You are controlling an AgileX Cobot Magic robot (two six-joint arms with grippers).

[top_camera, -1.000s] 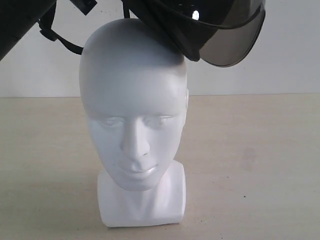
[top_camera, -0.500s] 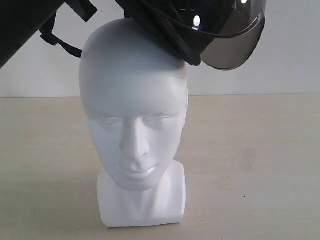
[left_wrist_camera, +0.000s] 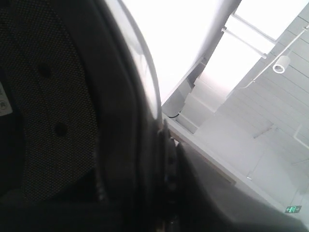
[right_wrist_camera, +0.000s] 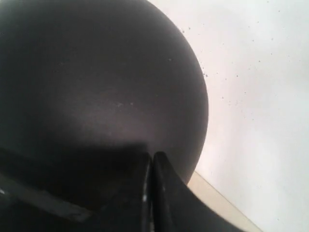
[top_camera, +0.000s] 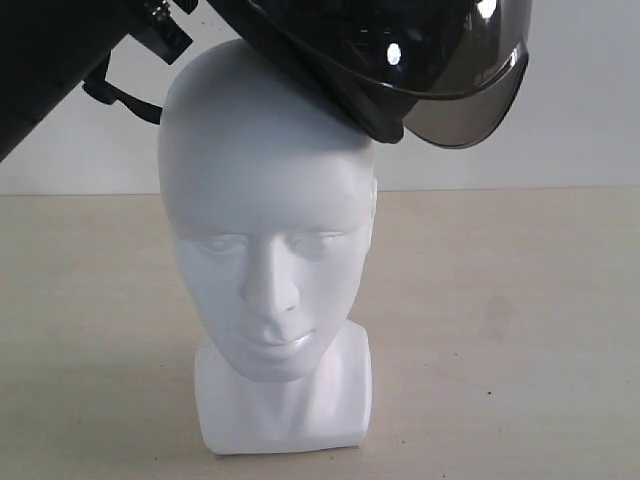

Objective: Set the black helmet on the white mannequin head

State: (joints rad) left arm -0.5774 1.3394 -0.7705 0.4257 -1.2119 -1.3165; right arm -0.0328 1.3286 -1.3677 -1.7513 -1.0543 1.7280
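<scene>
Black helmet (top_camera: 300, 45) tilted at the frame's top, rim against the crown of the white mannequin head (top_camera: 265, 210) — upright on the desk (top_camera: 520, 350), centre. Jaws of both arms — state cannot be told.

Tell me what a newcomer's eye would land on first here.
The glossy white mannequin head stands upright on the beige table, facing the exterior camera at centre. Over its crown the black helmet hangs tilted, smoky visor jutting to the upper right, chin strap dangling at upper left.
</scene>
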